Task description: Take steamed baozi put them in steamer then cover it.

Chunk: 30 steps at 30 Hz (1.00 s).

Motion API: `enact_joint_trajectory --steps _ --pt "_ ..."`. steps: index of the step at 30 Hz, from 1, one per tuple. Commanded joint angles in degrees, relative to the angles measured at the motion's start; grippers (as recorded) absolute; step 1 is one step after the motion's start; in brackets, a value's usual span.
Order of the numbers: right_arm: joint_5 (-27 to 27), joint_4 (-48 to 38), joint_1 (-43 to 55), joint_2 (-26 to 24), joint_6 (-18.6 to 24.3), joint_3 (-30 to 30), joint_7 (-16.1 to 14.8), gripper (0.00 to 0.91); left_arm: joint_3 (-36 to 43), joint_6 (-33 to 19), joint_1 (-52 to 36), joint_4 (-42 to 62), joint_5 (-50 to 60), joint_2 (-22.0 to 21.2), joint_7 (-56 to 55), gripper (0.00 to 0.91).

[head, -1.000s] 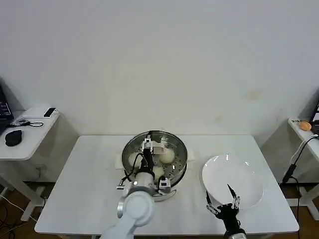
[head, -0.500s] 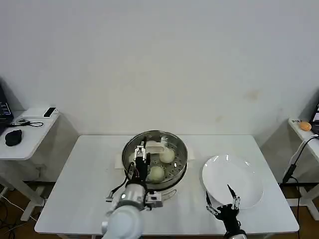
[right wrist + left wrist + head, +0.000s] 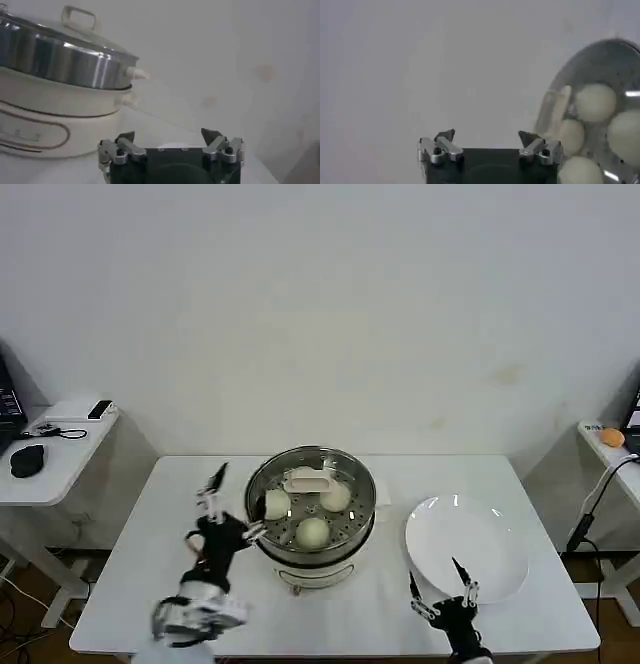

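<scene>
while the cover (image 3: pixel 311 482) sits on the steamer (image 3: pixel 311 502) at frame centre (baozi (image 3: pixel 313 531) visible through the glass), the left end effector (image 3: pixel 228 507) hangs wide open just left of it; the right end effector (image 3: pixel 437 588), also spread empty, waits lower right by the white plate (image 3: pixel 490 534) on the counter (image 3: pixel 150 544).

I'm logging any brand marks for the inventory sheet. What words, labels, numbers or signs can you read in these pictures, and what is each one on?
None can be read.
The steamer, its cover, the plate and the table carry no readable lettering.
The steamer's pale base bears only a thin outlined panel, with faint marks in it too blurred to read.
The screen at the far left has marks too small to read.
</scene>
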Motion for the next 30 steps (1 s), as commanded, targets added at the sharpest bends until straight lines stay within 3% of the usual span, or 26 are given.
enact_joint_trajectory --steps 1,5,11,18,30 --pt "13.2 3.6 -3.2 -5.9 -3.6 -0.1 -2.3 0.907 -20.4 -17.7 20.0 5.4 -53.2 -2.8 -9.3 0.907" --pt "19.5 5.9 -5.2 -8.8 -4.9 1.0 -3.2 0.907 -20.2 -15.4 23.0 6.1 -50.7 -4.8 -7.8 0.907" --pt "24.0 7.3 -5.6 -11.7 -7.5 1.3 -3.1 0.907 -18.3 -17.5 26.4 8.4 -43.9 -6.2 -6.7 0.907" --pt "25.5 8.6 -6.2 -13.4 -11.7 0.3 -2.4 0.907 -18.2 -20.6 26.7 12.2 -42.9 -6.7 -4.9 0.907" --pt "23.9 7.4 -6.1 -13.7 -12.2 -2.6 -1.3 0.907 -18.3 -22.2 26.7 10.5 -41.3 -7.6 -5.4 0.907"
